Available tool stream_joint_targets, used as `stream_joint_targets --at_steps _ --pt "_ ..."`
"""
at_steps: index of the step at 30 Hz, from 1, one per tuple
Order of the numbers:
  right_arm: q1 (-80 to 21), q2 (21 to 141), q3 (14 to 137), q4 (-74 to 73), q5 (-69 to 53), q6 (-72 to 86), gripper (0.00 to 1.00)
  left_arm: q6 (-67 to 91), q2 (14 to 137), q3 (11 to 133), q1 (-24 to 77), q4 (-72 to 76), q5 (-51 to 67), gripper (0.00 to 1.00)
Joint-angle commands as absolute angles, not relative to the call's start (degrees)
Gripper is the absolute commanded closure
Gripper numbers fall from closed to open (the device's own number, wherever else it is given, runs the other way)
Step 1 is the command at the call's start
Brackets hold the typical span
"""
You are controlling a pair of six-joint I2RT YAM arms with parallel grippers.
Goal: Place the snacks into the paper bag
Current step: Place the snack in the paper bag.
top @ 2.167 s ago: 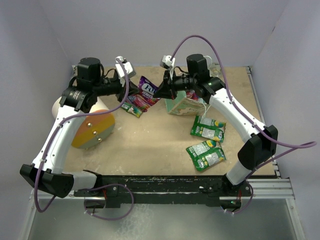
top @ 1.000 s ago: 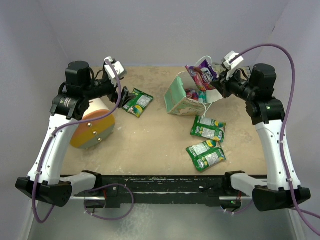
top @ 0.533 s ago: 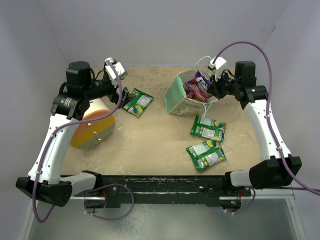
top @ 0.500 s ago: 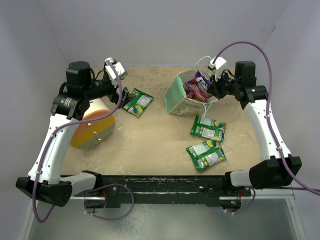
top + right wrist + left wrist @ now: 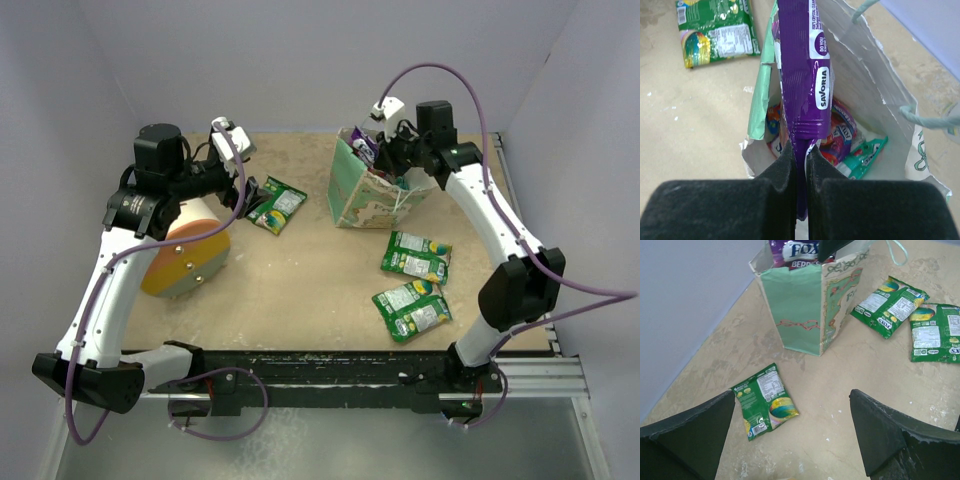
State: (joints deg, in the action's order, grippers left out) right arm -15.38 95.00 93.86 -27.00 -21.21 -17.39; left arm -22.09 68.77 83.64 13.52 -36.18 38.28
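Top view: the right hand (image 5: 383, 152) stands over the mouth of the small cream paper bag with mint-green sides (image 5: 350, 195), which is upright on the far part of the tan surface (image 5: 300, 280). A glossy purple foil packet (image 5: 362, 148) sits at the bag's opening. A flat green packet (image 5: 277, 205) lies left of the bag, just beside the left hand (image 5: 248, 190). A second green packet (image 5: 416, 255) and a third green packet (image 5: 411, 308) lie right of centre. A large cream cylindrical object with an orange end (image 5: 188, 258) rests at the left. Left wrist view: the left hand is spread wide and holds nothing, and the flat green packet lies beyond its fingers. Right wrist view: the right hand is pressed together on one end seam of the purple packet, which hangs lengthwise into the bag above red and teal packets at the bottom. Assessment: the packets appear light, thin and slippery, so the sealed edge looks like the safest hold. Those lying flat offer little purchase from above. The bag looks flimsy and is likely to tip if knocked.
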Motion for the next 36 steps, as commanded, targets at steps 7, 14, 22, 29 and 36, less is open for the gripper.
stream_joint_targets --at_steps 7,14,22,29,36 --pt "-17.31 105.78 113.38 -22.83 -18.31 -14.52 1.0 -23.29 68.24 83.43 13.12 -35.47 39.01 0.01" --pt "-17.31 102.49 109.71 -25.55 -17.55 -13.34 1.0 -23.62 68.62 83.31 13.08 -35.57 39.08 0.01" --pt "-18.05 98.16 104.8 -28.12 -15.7 -13.93 1.0 -23.05 70.1 84.05 13.11 -35.76 40.5 0.01" --pt "-22.82 96.89 103.08 -28.09 -2.11 -22.99 1.0 -22.98 70.01 83.65 13.15 -35.71 40.4 0.01" --pt "-23.91 99.71 104.14 -28.37 6.69 -28.3 1.0 -23.05 69.96 83.46 13.09 -35.66 40.31 0.01"
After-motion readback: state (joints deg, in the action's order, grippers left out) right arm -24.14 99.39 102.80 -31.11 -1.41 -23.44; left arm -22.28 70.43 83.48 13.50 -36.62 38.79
